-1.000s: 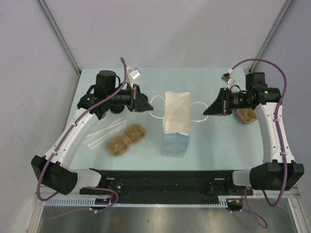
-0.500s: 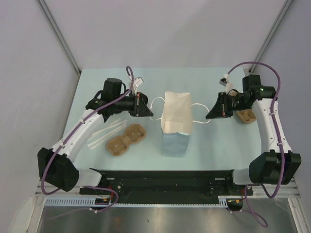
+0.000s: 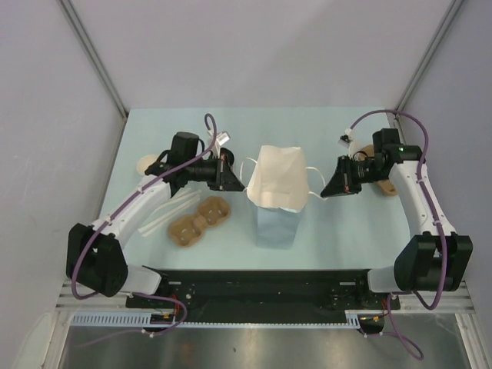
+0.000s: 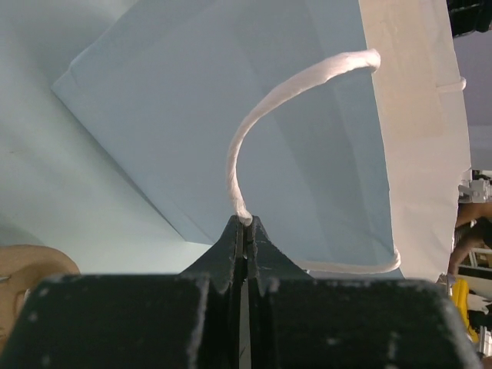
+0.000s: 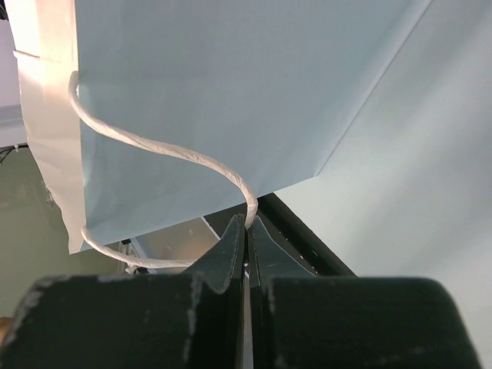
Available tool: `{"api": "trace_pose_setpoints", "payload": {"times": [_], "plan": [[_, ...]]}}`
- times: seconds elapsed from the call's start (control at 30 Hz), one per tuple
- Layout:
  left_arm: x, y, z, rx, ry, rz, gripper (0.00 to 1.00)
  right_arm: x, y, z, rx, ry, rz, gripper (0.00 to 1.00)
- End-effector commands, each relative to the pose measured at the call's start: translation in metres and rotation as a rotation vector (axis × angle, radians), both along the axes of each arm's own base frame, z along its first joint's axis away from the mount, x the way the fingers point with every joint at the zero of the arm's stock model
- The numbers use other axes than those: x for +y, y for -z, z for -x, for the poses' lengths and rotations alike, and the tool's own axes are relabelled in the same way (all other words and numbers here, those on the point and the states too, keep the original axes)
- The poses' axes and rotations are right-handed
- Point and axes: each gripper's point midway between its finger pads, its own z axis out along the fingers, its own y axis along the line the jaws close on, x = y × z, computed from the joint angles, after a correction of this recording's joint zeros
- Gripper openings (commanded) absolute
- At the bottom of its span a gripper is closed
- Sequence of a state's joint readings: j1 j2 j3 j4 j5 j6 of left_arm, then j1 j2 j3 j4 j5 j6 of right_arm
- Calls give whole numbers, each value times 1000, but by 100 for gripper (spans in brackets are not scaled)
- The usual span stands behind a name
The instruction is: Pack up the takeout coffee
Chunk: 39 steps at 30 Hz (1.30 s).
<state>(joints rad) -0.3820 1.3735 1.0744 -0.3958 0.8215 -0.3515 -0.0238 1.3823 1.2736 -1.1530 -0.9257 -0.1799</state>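
A light blue paper bag (image 3: 274, 219) stands upright mid-table, its cream-lined mouth spread open. My left gripper (image 3: 240, 185) is at the bag's left side, shut on the left white twisted-paper handle (image 4: 257, 127). In the left wrist view the cord leaves the pinched tips of the left gripper (image 4: 244, 223). My right gripper (image 3: 324, 191) is at the bag's right side, shut on the right handle (image 5: 161, 147). In the right wrist view that handle runs into the closed tips of the right gripper (image 5: 247, 221). The takeout coffee is partly hidden behind the left arm.
A brown pulp cup carrier (image 3: 200, 221) lies left of the bag, with white straws (image 3: 164, 214) beside it. A second brown carrier (image 3: 387, 187) is partly hidden behind the right arm. A tan round thing (image 3: 145, 163) shows behind the left arm.
Both grippers, still shut on the handles, have moved down. The bag's mouth has spread from a narrow slot to a wide opening.
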Motion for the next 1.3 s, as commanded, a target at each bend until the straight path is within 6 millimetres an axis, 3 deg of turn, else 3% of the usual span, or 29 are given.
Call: {"api": "trace_pose_setpoints", "payload": {"times": [0.0, 0.43, 0.77, 1.27], "plan": [[-8, 6, 1, 16, 21, 30, 0, 5, 7, -9, -27, -3, 3, 0], [-25, 20, 15, 65, 73, 40, 0, 21, 24, -8, -3, -33, 12, 0], [-26, 30, 17, 101, 70, 32, 0, 23, 35, -10, 9, -32, 22, 0], [-28, 31, 19, 100, 77, 32, 0, 34, 32, -15, -5, -33, -7, 0]]}}
